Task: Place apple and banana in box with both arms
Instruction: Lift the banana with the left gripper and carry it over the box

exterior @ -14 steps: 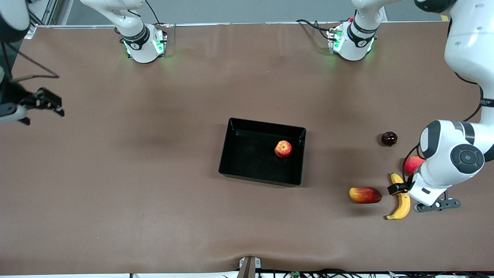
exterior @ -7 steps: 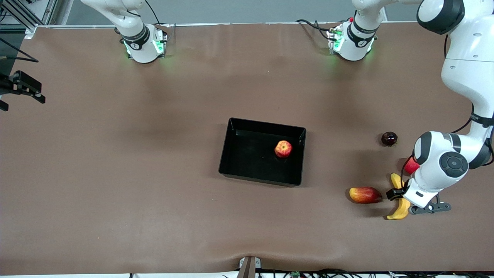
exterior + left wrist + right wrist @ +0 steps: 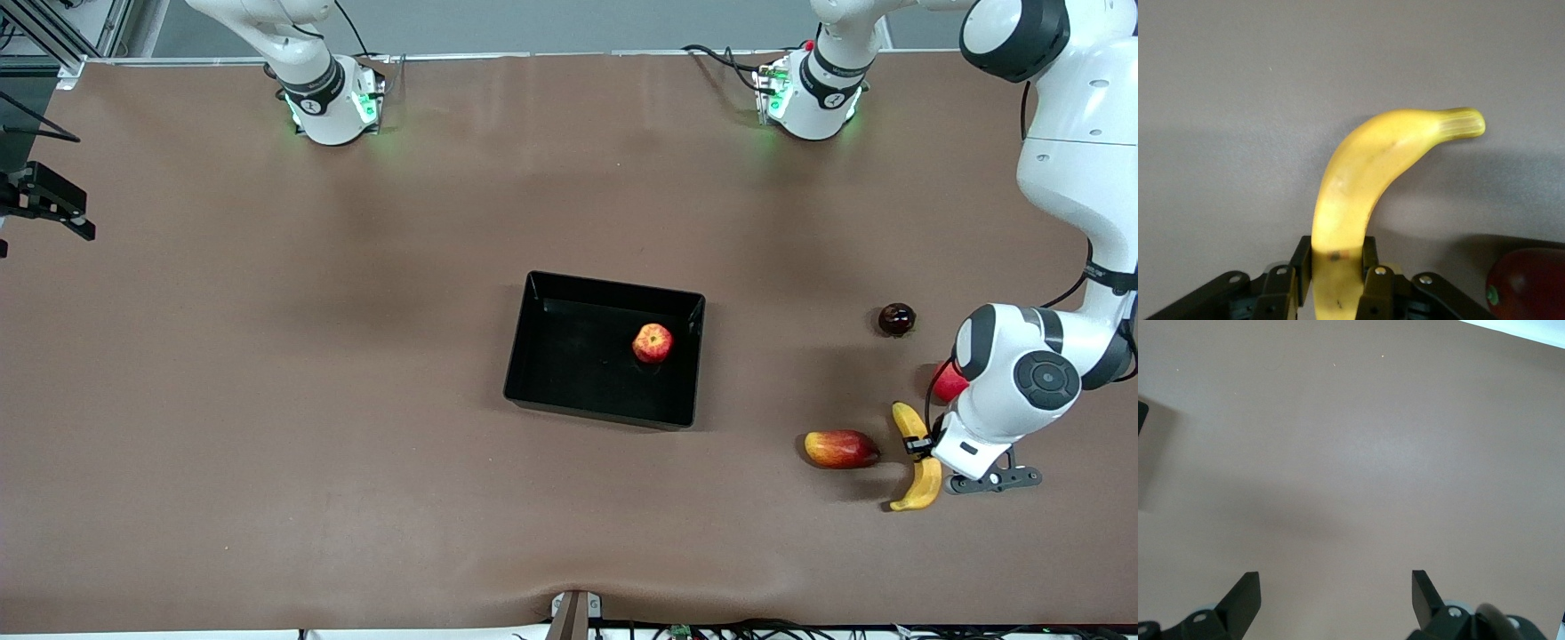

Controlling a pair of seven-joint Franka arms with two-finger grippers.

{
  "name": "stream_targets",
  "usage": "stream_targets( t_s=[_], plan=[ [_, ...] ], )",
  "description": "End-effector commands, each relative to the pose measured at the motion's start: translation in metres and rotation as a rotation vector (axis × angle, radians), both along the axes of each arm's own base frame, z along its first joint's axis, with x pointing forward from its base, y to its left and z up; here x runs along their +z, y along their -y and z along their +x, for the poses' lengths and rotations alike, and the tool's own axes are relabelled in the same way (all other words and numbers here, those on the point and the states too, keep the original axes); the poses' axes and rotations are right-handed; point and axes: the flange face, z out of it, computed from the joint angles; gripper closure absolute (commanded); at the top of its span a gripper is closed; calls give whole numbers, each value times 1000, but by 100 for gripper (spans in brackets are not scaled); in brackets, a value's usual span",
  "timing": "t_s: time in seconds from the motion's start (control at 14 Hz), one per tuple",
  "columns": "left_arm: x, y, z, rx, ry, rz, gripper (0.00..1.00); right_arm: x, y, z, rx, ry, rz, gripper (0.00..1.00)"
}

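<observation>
The apple (image 3: 653, 342) lies inside the black box (image 3: 569, 356) in the middle of the table, toward the box's left-arm end. The yellow banana (image 3: 925, 484) lies on the table at the left arm's end. My left gripper (image 3: 920, 444) is down on it and shut across its middle. In the left wrist view the banana (image 3: 1358, 167) runs out from between the closed fingers of the left gripper (image 3: 1336, 257). My right gripper (image 3: 53, 200) hangs open over the table edge at the right arm's end. Only bare mat shows between the jaws of the right gripper (image 3: 1336, 587).
An oblong red-yellow fruit (image 3: 840, 448) lies beside the banana, toward the box. A dark red round fruit (image 3: 896, 319) sits farther from the front camera. Another red fruit (image 3: 947, 384) is partly hidden by the left arm and also shows as the red fruit (image 3: 1528, 283).
The left gripper's fingers have closed onto the banana, which shifted slightly. The right gripper drew away toward the table edge at its own end.
</observation>
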Motion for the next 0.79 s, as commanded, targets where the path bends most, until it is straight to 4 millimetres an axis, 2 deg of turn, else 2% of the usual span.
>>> stream_targets(
  t_s=[0.0, 0.07, 0.21, 0.36, 0.5, 0.64, 0.71],
  plan=[
    [52, 5, 0, -10, -4, 60, 100, -1, 2, -1, -71, -40, 8, 0],
    [74, 12, -1, -12, -8, 71, 100, -3, 0, -2, -128, -57, 12, 0],
    [128, 50, -5, -38, -9, 68, 100, -6, -4, 0, -164, -66, 16, 0],
    [169, 106, -18, -90, -33, 56, 100, -6, -7, 0, -163, -66, 31, 0],
    [193, 170, -35, -79, -61, -4, 100, -6, -3, 1, -174, -63, 65, 0],
    [207, 236, -53, -60, -57, -61, 100, 6, -3, 2, -171, -39, 65, 0],
    [208, 269, -62, -60, -57, -79, 100, 6, -3, 3, -171, -39, 65, 0]
  ],
)
